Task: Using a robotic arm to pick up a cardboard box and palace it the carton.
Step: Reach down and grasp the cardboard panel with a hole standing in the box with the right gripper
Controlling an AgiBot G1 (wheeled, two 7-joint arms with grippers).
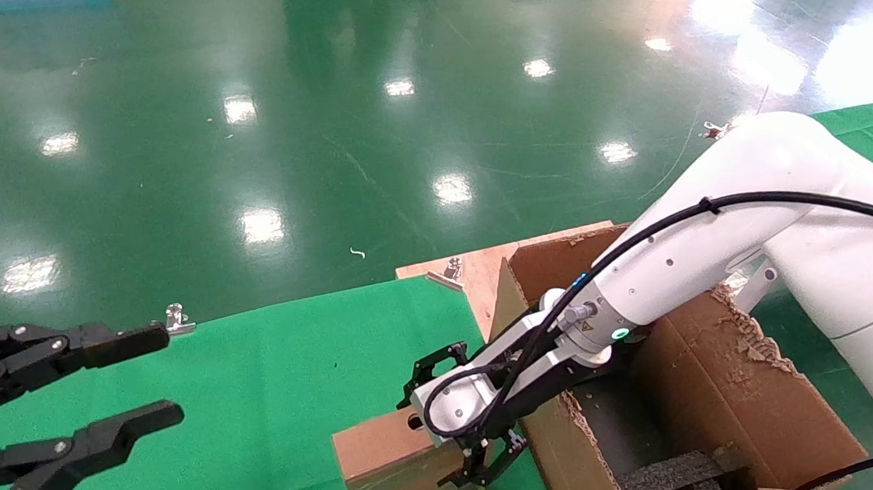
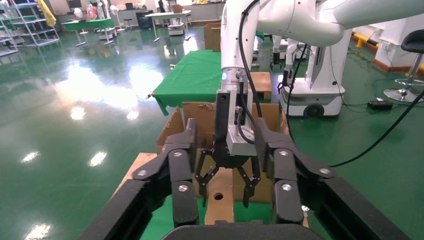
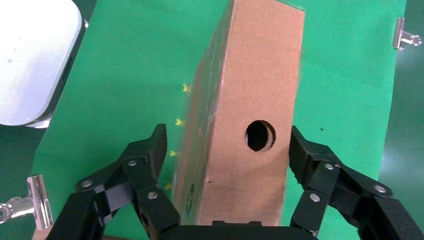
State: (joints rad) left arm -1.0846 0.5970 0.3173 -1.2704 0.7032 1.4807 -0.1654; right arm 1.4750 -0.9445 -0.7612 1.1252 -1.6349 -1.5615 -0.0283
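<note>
Right white jointed robotic arm reaches down over the table edge; its black multi-link right pincer sits around the small flat brown cardboard box. Pincer fingers are spread, one on each side of the box, straddling the narrow face with the round hole. Right wrist view shows small gaps between finger pads and box sides, so not pinching yet.

The box stands on its edge on the green cloth-covered table, just beside the near-left wall of the large brown corrugated carton with torn ragged flaps. Black foam insert lies inside the carton at its near end. Box is outside the carton.

Left all-black pincer hangs over the left part of the table, well apart from the box, fingers spread, holding nothing.

Silver binder clips grip the cloth at the table edges. Glossy green floor lies beyond the table.
</note>
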